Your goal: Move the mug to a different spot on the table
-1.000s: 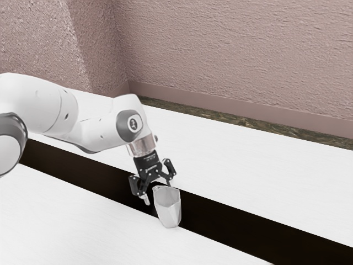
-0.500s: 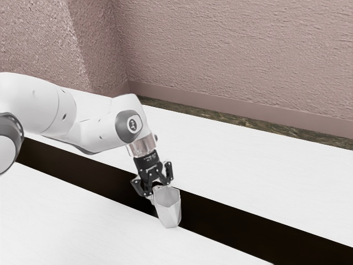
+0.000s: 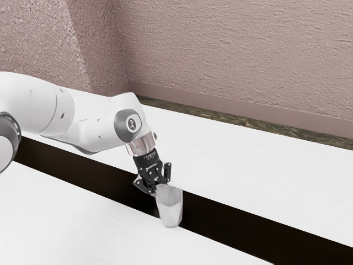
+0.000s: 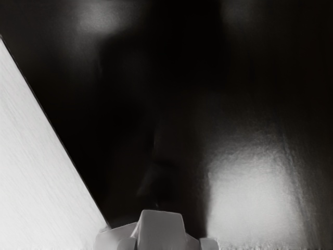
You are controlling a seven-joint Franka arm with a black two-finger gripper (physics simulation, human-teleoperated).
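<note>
The jaws, wider before, now pinch the rim of the faceted, glossy grey mug [image 3: 169, 208] on the white table [image 3: 248, 160].

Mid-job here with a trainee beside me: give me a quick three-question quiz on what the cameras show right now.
1. True or false: the pale grey faceted mug lies on its side.
2. Where is the black two-finger gripper? A) at the mug's rim, on its side toward the exterior view's left; B) well above the mug; C) beneath the mug.
3. Fill in: the strip crossing the white table is coloured ____.
Key: 1 false, it stands upright. 2 A. 3 black.
</note>
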